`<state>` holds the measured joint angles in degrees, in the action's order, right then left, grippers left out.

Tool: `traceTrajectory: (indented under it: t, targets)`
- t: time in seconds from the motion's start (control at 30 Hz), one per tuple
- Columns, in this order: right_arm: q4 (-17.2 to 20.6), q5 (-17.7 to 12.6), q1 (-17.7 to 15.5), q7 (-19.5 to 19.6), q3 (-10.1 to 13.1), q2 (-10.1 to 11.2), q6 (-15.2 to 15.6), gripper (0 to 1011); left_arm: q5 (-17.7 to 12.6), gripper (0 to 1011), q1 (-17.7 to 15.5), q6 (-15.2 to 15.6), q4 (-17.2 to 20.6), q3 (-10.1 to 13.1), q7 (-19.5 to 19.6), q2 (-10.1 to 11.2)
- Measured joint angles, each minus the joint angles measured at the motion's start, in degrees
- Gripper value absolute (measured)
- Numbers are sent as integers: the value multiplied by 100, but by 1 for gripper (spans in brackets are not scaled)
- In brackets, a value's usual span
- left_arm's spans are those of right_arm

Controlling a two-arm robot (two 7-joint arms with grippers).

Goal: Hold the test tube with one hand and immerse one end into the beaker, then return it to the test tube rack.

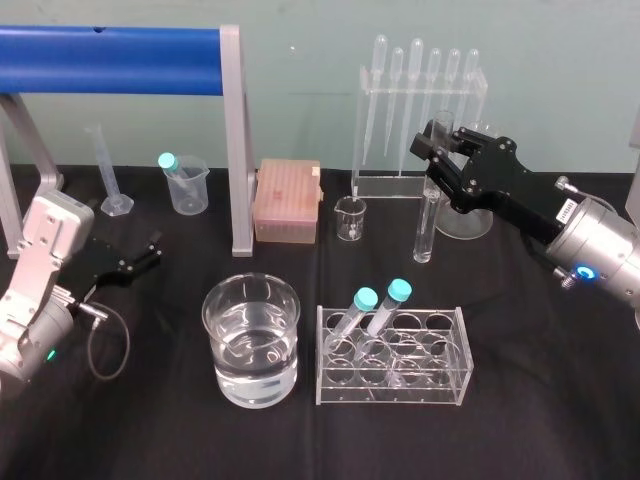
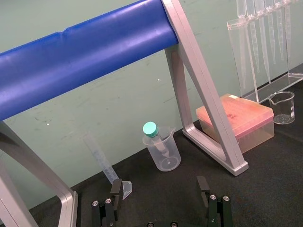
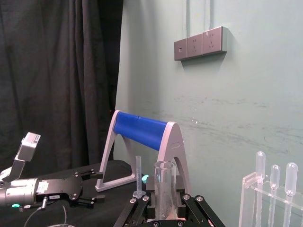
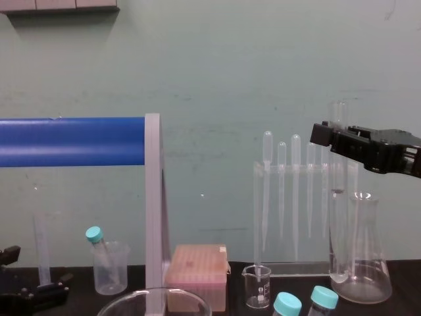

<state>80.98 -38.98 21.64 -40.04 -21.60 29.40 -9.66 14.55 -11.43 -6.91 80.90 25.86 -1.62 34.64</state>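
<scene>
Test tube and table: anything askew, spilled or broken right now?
Nothing stands out. The test tube is upright in the right gripper, intact; the beaker stands upright with no spill around it. The left gripper rests open, off to the left.

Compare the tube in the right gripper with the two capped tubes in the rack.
The test tube is long, uncapped and upright in the right gripper's jaws. The capped tubes are shorter, teal-capped and lean in the rack. All are clear tubes. The left gripper is parked on the robot's left, jaws open.
</scene>
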Motion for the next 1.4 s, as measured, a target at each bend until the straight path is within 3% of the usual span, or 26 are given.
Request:
traceTrajectory:
  t: [0.33, 0.5, 0.9, 1.03, 1.4]
  targets:
    - [0, 0, 0, 0, 0, 0, 0, 225, 0, 1000, 0, 0, 0, 0, 0, 0]
    - [-58, -4, 193, -290, -117, -81, -59, 226, 0, 1000, 0, 0, 0, 0, 0, 0]
    - [-267, -261, 913, -1304, -709, -521, -182, 226, 0, 1000, 0, 0, 0, 0, 0, 0]
    - [-392, -344, 1162, -1654, -1005, -700, -161, 225, 0, 1000, 0, 0, 0, 0, 0, 0]
    - [-875, -396, 1537, -2082, -1550, -1028, -47, 225, 0, 1000, 0, 0, 0, 0, 0, 0]
